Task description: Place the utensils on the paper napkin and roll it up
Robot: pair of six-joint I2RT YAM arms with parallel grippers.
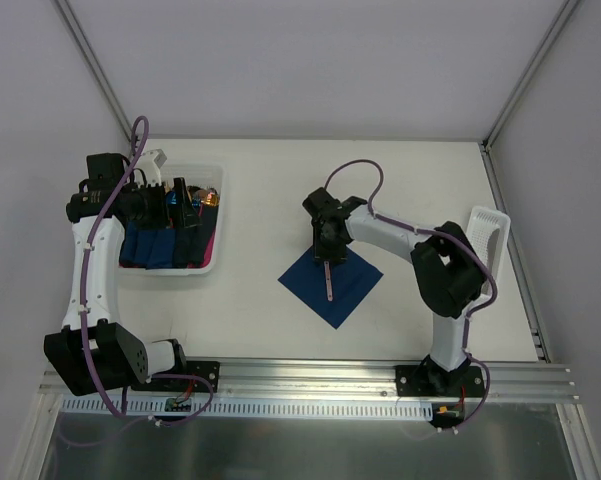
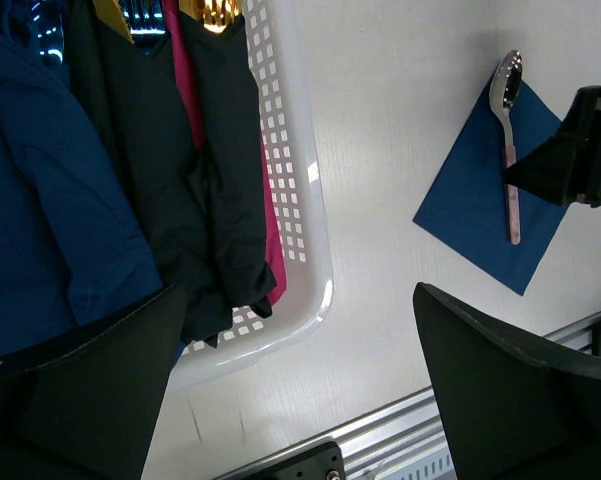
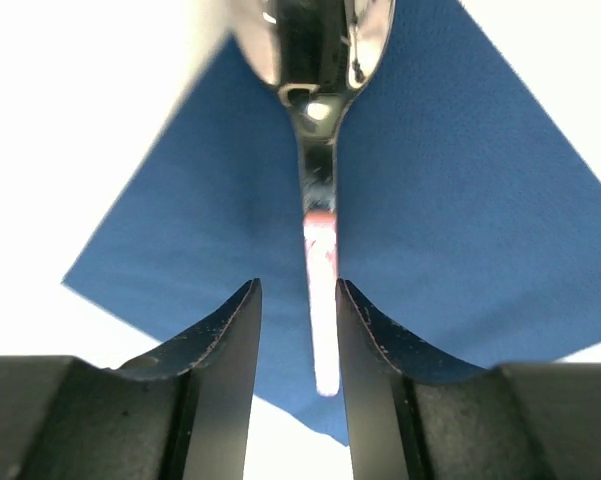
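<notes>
A navy blue paper napkin [image 1: 348,287] lies as a diamond on the table centre. One silver spoon [image 1: 328,274] lies along its diagonal, bowl toward the far side. My right gripper [image 1: 325,252] hovers over the spoon. In the right wrist view the handle [image 3: 318,300] runs between the narrowly parted fingertips [image 3: 238,320], with a gap on the left side; my right gripper [image 3: 298,295] is open. My left gripper [image 2: 295,300] is wide open and empty above the bundles in the white basket [image 2: 310,210]. The napkin [image 2: 470,200] and spoon [image 2: 508,150] also show in the left wrist view.
The white perforated basket [image 1: 212,262] at the left holds several rolled dark blue, black and pink napkin bundles [image 1: 165,245] with copper-gold tips. A white rack [image 1: 487,228] stands at the right edge. An aluminium rail [image 1: 300,375] runs along the near edge.
</notes>
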